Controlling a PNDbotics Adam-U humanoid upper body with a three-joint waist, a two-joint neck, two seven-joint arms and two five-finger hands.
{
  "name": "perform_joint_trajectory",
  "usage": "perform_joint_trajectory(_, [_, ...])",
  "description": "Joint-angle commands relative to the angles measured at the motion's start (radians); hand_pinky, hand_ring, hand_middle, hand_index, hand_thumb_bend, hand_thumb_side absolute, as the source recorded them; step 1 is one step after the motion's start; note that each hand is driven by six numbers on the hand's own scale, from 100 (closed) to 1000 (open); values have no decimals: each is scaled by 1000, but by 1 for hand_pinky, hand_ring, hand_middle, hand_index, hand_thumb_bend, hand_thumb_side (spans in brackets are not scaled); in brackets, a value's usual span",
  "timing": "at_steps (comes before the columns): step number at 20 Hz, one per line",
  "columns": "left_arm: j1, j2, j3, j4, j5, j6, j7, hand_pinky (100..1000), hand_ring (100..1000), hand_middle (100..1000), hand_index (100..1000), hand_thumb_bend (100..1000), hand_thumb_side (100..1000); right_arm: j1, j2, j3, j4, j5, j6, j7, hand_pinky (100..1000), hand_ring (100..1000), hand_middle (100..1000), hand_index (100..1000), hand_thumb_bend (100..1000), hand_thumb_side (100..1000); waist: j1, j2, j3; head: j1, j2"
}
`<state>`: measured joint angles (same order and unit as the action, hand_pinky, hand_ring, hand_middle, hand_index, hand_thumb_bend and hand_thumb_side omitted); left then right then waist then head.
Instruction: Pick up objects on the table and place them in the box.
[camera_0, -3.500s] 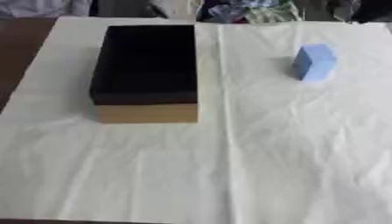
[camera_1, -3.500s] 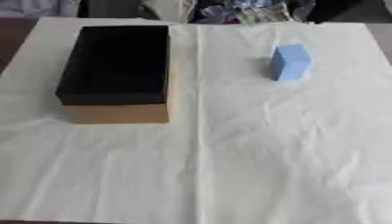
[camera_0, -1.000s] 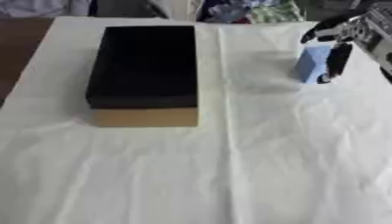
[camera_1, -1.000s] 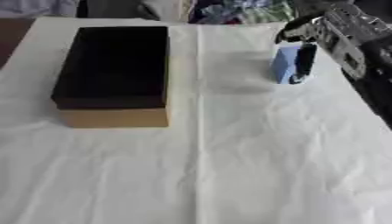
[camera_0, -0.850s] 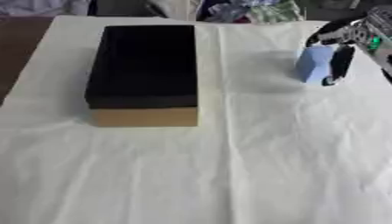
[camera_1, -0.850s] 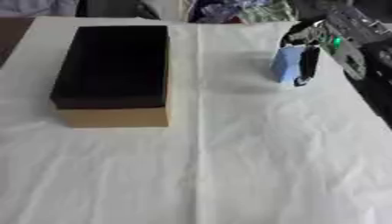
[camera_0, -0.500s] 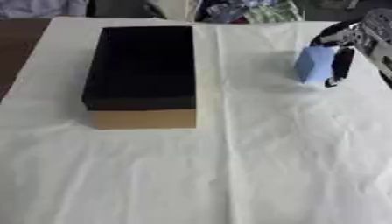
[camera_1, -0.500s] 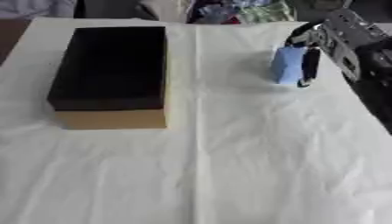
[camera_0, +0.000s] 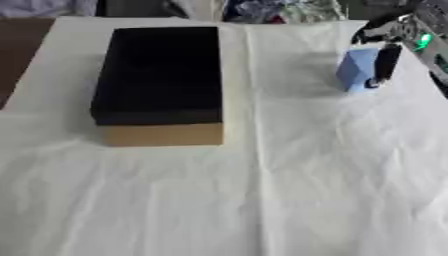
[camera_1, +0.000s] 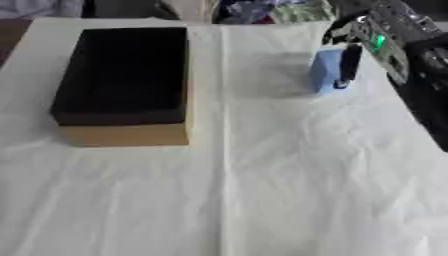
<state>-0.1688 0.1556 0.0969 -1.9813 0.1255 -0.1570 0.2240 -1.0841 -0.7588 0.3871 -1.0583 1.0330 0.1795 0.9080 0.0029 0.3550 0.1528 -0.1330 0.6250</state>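
Observation:
A light blue block (camera_0: 356, 70) stands on the white cloth at the far right. My right hand (camera_1: 387, 46) reaches in from the upper right and its fingers (camera_1: 348, 62) curl round the block, one down its right face and another behind its top. The block still seems to touch the cloth. An open box (camera_0: 162, 134) with a black inside and tan walls sits left of centre, with nothing visible inside it. My left hand is out of sight.
A creased white cloth (camera_0: 262, 200) covers the table. Bare brown tabletop (camera_0: 16, 55) shows at the far left. Mixed clutter (camera_0: 271, 10) lies beyond the far edge.
My right hand has come in from the upper right and closed its fingers round the blue block. The block and the box have stayed in place.

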Motion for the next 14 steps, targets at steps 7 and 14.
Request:
perform_joint_trajectory(7, [-10,1,0,-19,-10,0,-24,1000,599,694,863,100,657,-35,-5,-16,-49,95,-12,-1,850,833,529,512,290,100,0,-21,-3,-7,-10])
perform_joint_trajectory(14, [-11,3,3,-19,-10,4,-31,1000,599,695,864,100,657,-41,-4,-53,-118,105,38,-68,825,789,452,403,267,100,-2,-27,-6,-5,-10])
